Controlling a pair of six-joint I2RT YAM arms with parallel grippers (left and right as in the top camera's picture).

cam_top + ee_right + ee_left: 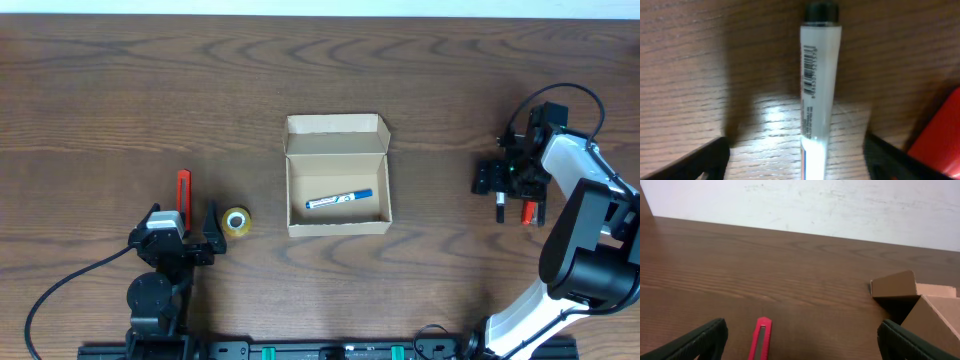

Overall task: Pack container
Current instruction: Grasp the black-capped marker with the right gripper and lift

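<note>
White marker (819,90) sits right under the right gripper (796,161), jaws wide and not touching it

Fingers straddle the barrel with its long axis crossing the closing line, so it looks like a clean pinch to me. Some red thing (940,135) lies just beside it. Container (338,228) is mid-table, flap up, blue marker (339,199) inside, off to this arm's left. Left gripper (805,341) is spread open and empty over by the box cutter (760,339), well apart from this marker, so I'd call it the right arm's job.
</note>
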